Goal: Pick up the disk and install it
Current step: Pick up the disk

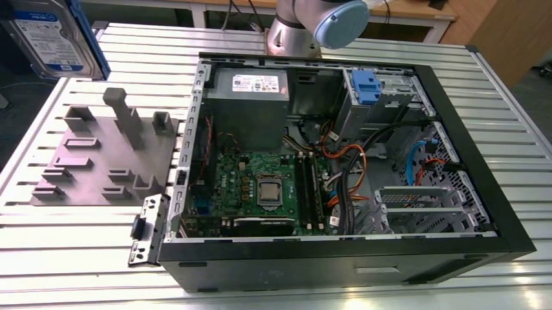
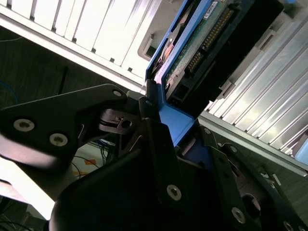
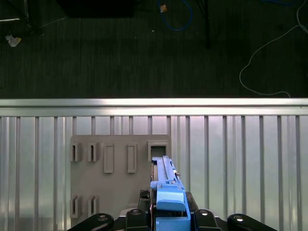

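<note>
Gripper (image 3: 169, 214) clamped on disk (image 3: 169, 197), grey fixture (image 3: 110, 192) below it; pickup done, install in PC case (image 1: 302, 258) not yet.

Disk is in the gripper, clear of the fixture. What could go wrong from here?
1. The gripper seems to clamp only the blue tab end of the disk, so most of the disk overhangs. It may pivot or slip on the way over.
2. Loose orange and black cables cross the inside of the open case. The disk could snag them going in.
</note>
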Tool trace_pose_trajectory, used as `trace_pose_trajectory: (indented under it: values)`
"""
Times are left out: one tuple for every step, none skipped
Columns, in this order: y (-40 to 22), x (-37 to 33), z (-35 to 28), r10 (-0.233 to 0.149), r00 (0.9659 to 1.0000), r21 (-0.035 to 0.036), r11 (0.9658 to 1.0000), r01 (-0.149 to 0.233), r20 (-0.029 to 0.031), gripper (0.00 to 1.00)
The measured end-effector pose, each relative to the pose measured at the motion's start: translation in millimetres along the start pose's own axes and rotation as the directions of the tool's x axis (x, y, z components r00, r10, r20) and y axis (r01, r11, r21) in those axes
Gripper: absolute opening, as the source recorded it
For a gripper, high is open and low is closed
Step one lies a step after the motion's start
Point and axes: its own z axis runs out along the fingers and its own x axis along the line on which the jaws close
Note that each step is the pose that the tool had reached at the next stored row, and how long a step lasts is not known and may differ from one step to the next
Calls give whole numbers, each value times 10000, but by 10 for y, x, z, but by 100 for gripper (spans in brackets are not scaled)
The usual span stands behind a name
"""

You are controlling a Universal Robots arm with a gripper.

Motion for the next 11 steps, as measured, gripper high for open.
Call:
trace_pose_trajectory:
  values:
    - [0, 0, -2, 1, 10000, 0, 10000, -1, 0, 36]
    - [0, 0, -6, 0, 10000, -1, 10000, 0, 0, 36]
    - [0, 0, -8, 0, 10000, 0, 10000, 0, 0, 36]
    - [0, 0, -11, 0, 10000, 0, 10000, 0, 0, 36]
    - [0, 0, -14, 0, 10000, 0, 10000, 0, 0, 36]
    - [0, -1, -16, 0, 10000, 0, 10000, 0, 0, 36]
    - [0, 0, -19, 0, 10000, 0, 10000, 0, 0, 36]
    - [0, -1, -22, 0, 10000, 0, 10000, 0, 0, 36]
    - [0, -1, -24, 0, 10000, -1, 10000, 0, 0, 36]
    - [0, -1, -27, 0, 10000, 0, 10000, 0, 0, 36]
    - [0, -1, -29, 0, 10000, 0, 10000, 0, 1, 36]
